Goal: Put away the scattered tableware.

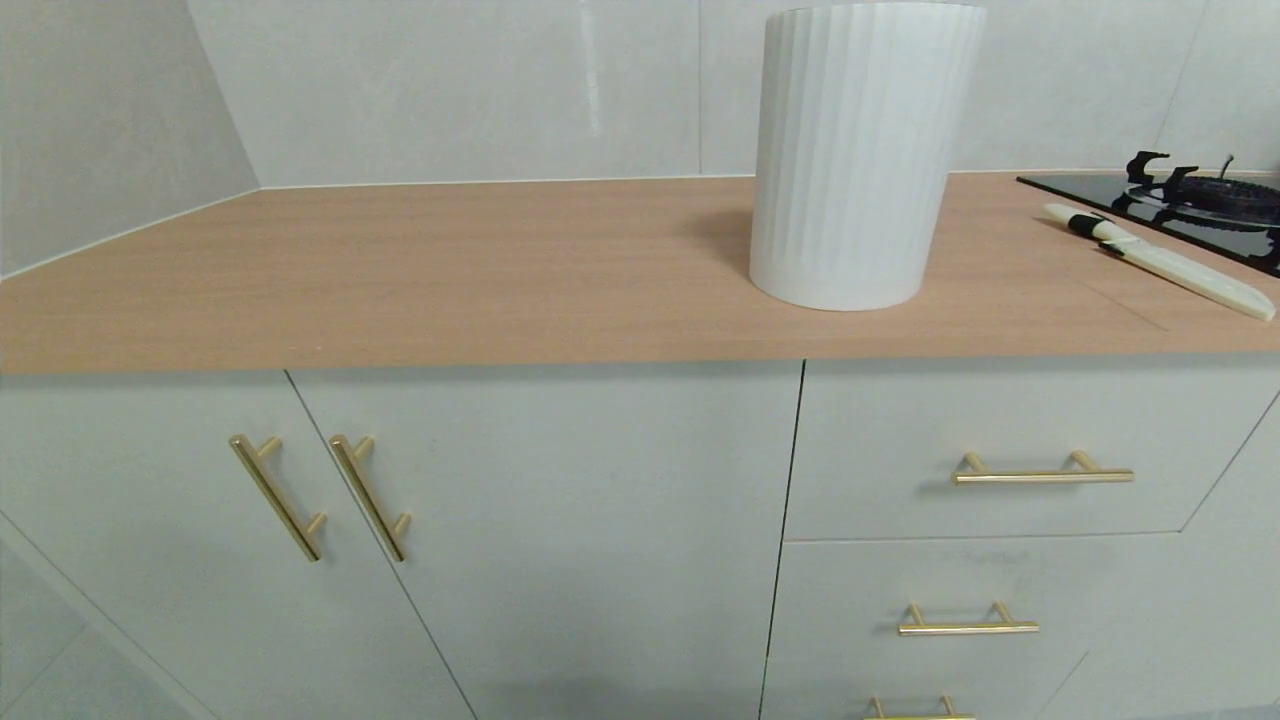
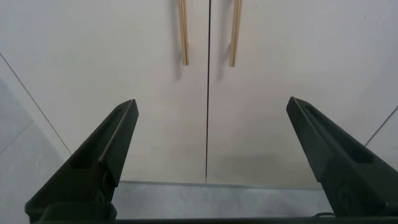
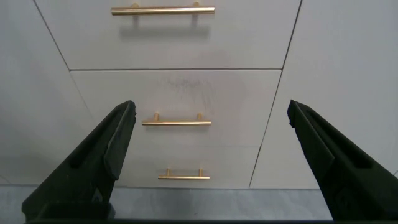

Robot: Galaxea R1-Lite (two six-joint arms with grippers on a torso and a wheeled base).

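A tall white ribbed holder stands upright on the wooden counter, right of centre. A white knife with a black band lies flat on the counter at the far right, beside the hob. My left gripper hangs low in front of the cabinet doors, open, with nothing between its fingers. My right gripper is also open and empty, facing the drawer fronts below the counter.
A black glass hob with a burner grate sits at the counter's far right. Two cabinet doors with gold handles are at lower left; drawers with gold bar handles are at lower right. Tiled walls back the counter.
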